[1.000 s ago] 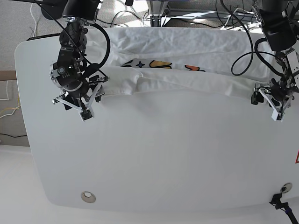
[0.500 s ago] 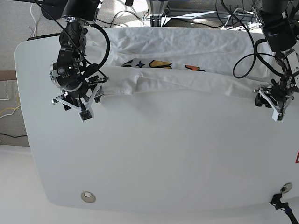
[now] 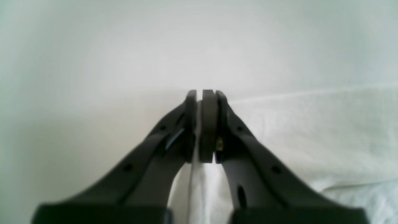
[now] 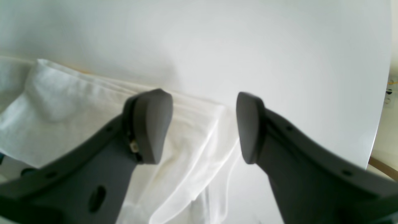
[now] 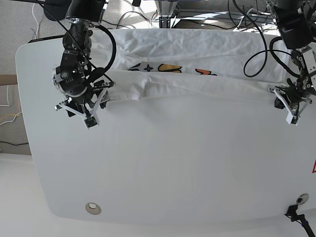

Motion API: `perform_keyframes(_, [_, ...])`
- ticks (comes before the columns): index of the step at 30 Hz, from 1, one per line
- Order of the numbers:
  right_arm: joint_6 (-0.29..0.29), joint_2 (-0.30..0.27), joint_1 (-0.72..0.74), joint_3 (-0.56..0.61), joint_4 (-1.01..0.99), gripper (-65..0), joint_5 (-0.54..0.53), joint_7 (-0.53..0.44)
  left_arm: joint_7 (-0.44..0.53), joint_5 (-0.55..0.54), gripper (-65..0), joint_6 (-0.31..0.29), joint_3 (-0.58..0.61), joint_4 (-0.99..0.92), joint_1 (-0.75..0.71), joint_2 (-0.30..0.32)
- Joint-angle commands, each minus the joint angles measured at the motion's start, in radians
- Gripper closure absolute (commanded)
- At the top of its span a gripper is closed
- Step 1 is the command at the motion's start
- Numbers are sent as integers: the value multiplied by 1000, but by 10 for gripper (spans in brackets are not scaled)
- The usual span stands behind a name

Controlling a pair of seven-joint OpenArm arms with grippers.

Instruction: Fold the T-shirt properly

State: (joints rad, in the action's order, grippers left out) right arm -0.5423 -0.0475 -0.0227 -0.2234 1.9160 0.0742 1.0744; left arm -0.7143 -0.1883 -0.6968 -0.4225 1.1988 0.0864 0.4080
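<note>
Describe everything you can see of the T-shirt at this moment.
The T-shirt is white, soft-looking fabric, lying spread sideways across the far half of the white table. Its near part is folded back over the chest print, leaving only slivers of blue, yellow and orange. The left gripper is shut on one corner; the right gripper stands open over the other.

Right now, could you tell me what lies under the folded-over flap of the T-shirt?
Under the flap of the T-shirt, a strip of the chest print peeks out: a dark star and yellow and orange shapes. The rest of the print is covered, so nothing more can be made out.
</note>
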Motion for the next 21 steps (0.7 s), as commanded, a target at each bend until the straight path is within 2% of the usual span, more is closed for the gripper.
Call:
perform_keyframes(1, [4,-4,16,-3,18,-348,-6,-20,23,-15,0,-1,-5,66,8,24])
perform_keyframes(13, [6,-4,16,-3,18,-348,-6,-20,23,-14,0,-1,-5,465,-168,24])
perform_keyframes(21, [6,-2,14,-3,18,-348,-6,-20,40,-12,0,-1,-5,551,-187,47])
